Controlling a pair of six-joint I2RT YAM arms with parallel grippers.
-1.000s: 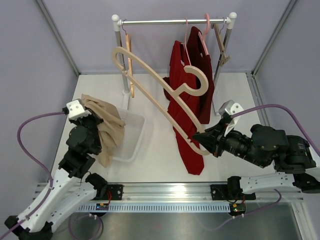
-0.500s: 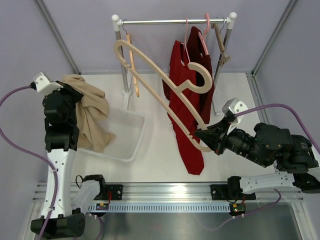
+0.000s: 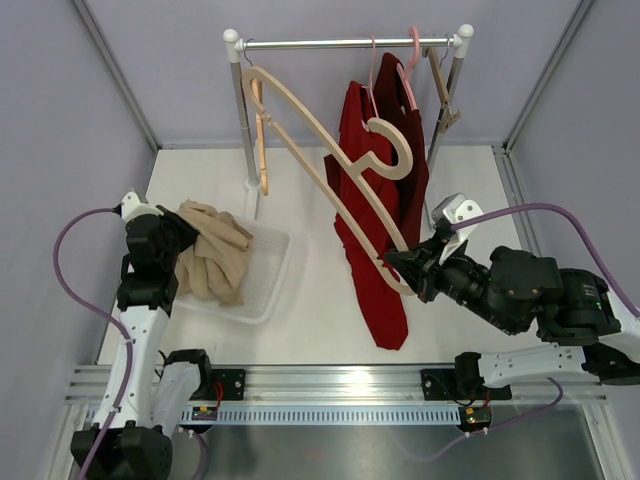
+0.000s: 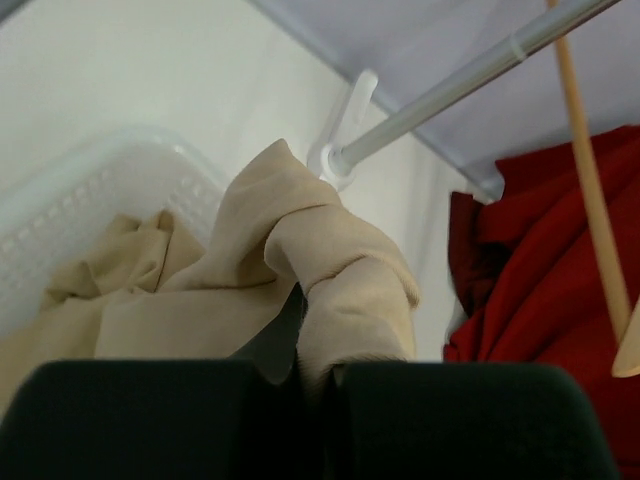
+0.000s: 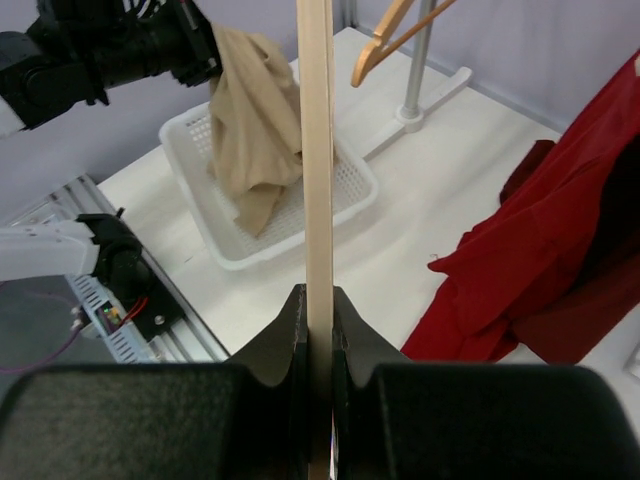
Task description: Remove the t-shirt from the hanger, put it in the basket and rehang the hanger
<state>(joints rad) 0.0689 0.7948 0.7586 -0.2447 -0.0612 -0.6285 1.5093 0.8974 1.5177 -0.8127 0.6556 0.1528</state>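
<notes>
The beige t-shirt (image 3: 212, 262) hangs bunched from my left gripper (image 3: 185, 235), which is shut on a fold of it. Its lower part rests in the white basket (image 3: 265, 290). In the left wrist view the cloth (image 4: 340, 270) bulges out from between the shut jaws of the left gripper (image 4: 315, 375). My right gripper (image 3: 402, 268) is shut on the lower end of the bare cream hanger (image 3: 320, 140), held slanted up toward the rail. In the right wrist view the hanger's arm (image 5: 318, 150) runs straight up out of the right gripper (image 5: 319, 320).
A red garment (image 3: 370, 230) hangs from a pink hanger (image 3: 410, 60) on the metal rail (image 3: 350, 43), right behind the held hanger. Wooden hangers (image 3: 262, 150) hang by both rack posts. Grey walls close in the table's sides.
My left arm swung up and out to the left with the t-shirt, then came down, laying the cloth into the basket. The right gripper raised the hanger's far end toward the rail.
</notes>
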